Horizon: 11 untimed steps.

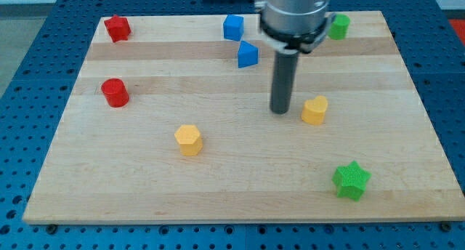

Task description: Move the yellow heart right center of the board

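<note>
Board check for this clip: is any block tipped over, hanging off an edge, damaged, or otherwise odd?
Nothing stands out. All blocks sit flat and whole on the wooden board, none over an edge. The green block at the view's top is partly hidden behind the arm. My tip rests just left of the yellow heart, a narrow gap showing.

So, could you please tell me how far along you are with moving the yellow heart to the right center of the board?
Done: my tip has reached the yellow heart and stands just at its left in the view. In hand: the push toward the view's right; the heart sits right of the middle of the board, at mid-height. Left: sliding it on toward the right edge, with no block in that path; the green star lies lower.
</note>
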Motion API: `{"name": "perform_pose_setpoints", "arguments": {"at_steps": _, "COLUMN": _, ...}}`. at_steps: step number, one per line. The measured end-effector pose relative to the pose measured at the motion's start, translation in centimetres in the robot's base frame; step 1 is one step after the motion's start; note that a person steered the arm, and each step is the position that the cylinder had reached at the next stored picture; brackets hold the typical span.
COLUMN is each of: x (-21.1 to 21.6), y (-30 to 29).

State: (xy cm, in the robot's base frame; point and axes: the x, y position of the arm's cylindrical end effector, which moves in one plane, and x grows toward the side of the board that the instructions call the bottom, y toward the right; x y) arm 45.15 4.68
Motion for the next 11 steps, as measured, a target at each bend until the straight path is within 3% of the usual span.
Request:
{"name": "perform_pose_setpoints", "arguments": {"at_steps": 1, "x": 1.4, "y": -0.1}}
{"name": "perform_pose_setpoints", "arguments": {"at_steps": 3, "x": 1.6, "y": 7.6}}
{"name": "perform_pose_setpoints", "arguments": {"at_steps": 4, "x": 4.2, "y": 7.9}}
{"name": "perform_pose_setpoints", "arguments": {"at_steps": 7, "x": -1.5, "y": 12.1}}
{"name": "perform_pose_setpoints", "arguments": {"at_steps": 11, "x": 0.8, "y": 13.9}}
